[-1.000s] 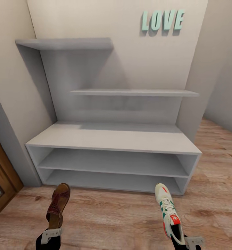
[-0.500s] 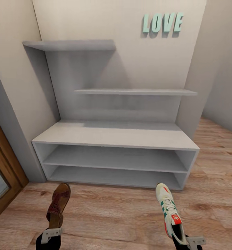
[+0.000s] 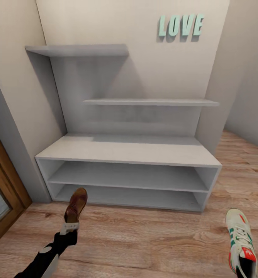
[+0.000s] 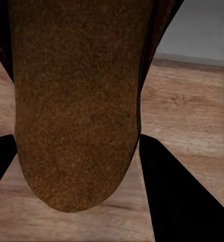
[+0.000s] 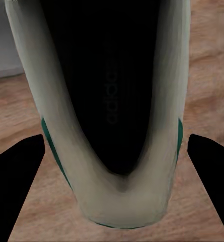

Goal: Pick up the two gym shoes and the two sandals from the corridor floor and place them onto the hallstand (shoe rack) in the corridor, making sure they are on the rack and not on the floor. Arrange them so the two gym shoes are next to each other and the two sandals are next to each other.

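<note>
The pale grey hallstand (image 3: pixel 129 151) stands against the wall ahead, its flat top and two open compartments bare. My left gripper (image 3: pixel 71 226) is shut on the heel of a brown sandal (image 3: pixel 76 204), held above the corridor floor (image 3: pixel 144 239) just in front of the hallstand's lower left corner. The left wrist view has the sandal's tan footbed (image 4: pixel 76 101) between the black fingers (image 4: pixel 182 201) of my left gripper (image 4: pixel 76 143). A white gym shoe (image 3: pixel 240 241) with green stripes hangs at the lower right. My right gripper (image 5: pixel 117 141) is shut on the gym shoe's heel (image 5: pixel 117 201).
Two staggered wall shelves (image 3: pixel 148 102) hang above the hallstand, with green LOVE letters (image 3: pixel 181 25) on the wall. A wooden door frame (image 3: pixel 7 189) stands at the left. A wall corner (image 3: pixel 218 96) juts out right of the hallstand, with open floor beyond it.
My left arm has reached forward, carrying the sandal closer to the hallstand. My right arm has swung out to the right with the gym shoe. Earlier, the camera shifted slightly.
</note>
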Robot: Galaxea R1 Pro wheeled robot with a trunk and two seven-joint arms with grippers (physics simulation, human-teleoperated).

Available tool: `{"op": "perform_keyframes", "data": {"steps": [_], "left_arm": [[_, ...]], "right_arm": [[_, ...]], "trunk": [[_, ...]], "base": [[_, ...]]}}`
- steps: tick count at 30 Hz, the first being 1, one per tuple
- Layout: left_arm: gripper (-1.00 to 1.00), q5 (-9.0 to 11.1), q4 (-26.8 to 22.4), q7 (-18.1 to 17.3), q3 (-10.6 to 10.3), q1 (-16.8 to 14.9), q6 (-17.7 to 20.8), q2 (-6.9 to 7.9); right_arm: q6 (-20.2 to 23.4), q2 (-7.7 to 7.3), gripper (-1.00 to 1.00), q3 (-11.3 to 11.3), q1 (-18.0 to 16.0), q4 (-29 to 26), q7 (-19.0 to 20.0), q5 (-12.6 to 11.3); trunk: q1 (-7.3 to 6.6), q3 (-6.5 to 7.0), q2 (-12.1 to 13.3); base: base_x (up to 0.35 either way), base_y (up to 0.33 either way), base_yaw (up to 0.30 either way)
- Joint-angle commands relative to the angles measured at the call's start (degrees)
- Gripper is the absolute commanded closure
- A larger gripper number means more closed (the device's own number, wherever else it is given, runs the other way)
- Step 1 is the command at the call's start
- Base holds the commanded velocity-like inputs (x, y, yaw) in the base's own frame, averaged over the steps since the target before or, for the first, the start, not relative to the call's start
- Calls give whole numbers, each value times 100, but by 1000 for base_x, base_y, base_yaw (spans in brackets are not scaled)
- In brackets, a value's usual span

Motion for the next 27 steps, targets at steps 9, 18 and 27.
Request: {"op": "perform_keyframes", "data": {"steps": [9, 18, 27], "left_arm": [[100, 38, -13, -56, -41, -1083, 1182, -116], [100, -351, -58, -51, -50, -1335, 1422, -151], [100, -503, -99, -52, -42, -1346, 1841, -152]], "right_arm": [[790, -879, 100, -1677, -8, -111, 60, 103], [1879, -984, 100, -1904, -8, -1071, 62, 105], [1931, -979, 100, -1909, -8, -1134, 62, 103]], "trunk": [[-1, -7, -2], [-1, -7, -2], [197, -225, -363]], "base": [[0, 0, 0], [0, 0, 0], [0, 0, 0]]}}
